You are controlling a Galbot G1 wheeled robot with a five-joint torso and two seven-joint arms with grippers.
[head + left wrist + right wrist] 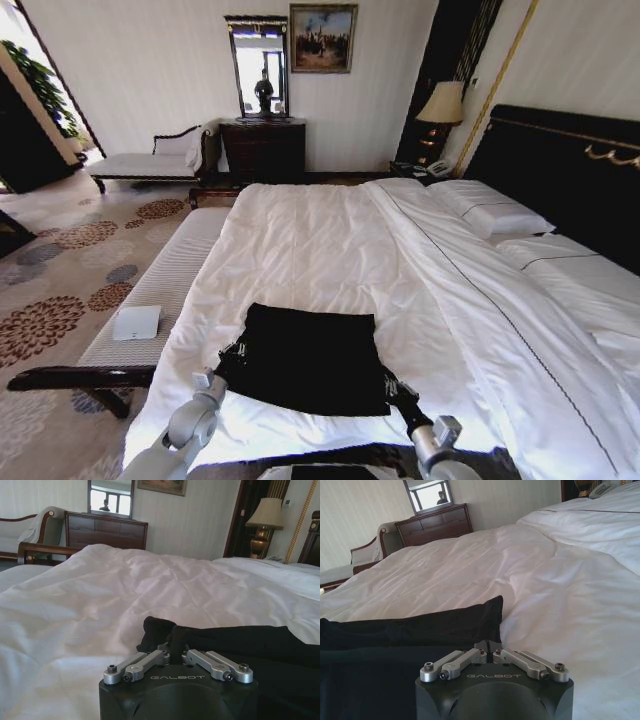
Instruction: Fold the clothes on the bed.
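We see the black T-shirt lying flat on the bed, near its foot edge, on the white duvet. It is already folded into a roughly rectangular shape, wider toward us and narrower at the far edge, with no lettering showing. In the left wrist view its near corner is bunched up into a small raised fold. In the right wrist view its far edge forms a smooth doubled ridge above the bedding.
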